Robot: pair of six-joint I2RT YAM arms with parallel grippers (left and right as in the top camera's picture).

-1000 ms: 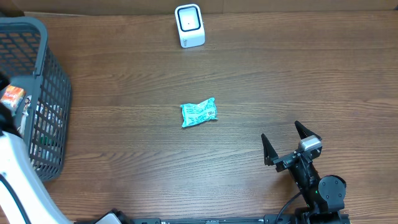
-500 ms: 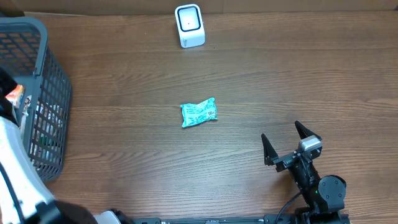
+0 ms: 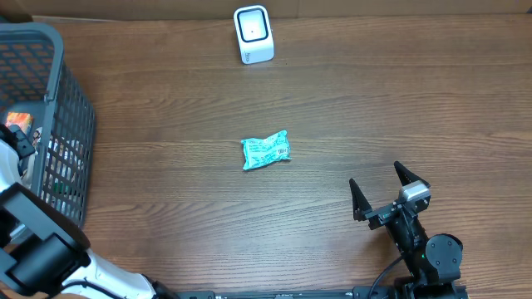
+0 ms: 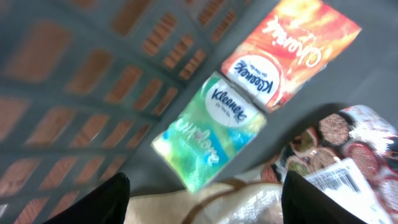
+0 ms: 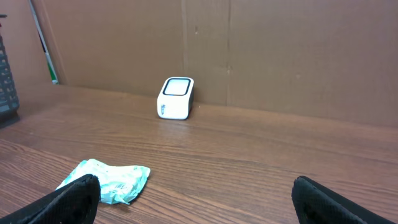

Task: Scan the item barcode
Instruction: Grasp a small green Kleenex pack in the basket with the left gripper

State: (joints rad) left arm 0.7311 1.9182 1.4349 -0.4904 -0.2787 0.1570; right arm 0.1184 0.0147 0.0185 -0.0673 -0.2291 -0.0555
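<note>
The left gripper (image 4: pixel 208 204) hangs over tissue packs (image 4: pixel 211 134) in the grey basket (image 3: pixel 79 124) at left, fingers apart, holding nothing; the right gripper (image 3: pixel 376 176) stands wide open, empty.

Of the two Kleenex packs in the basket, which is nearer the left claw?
The green pack, just ahead of the left claw; the orange pack lies beyond it.

Wooden table (image 3: pixel 374 108) with packet (image 3: pixel 266 151), scanner (image 3: pixel 253 34), basket (image 3: pixel 73 124)
</note>
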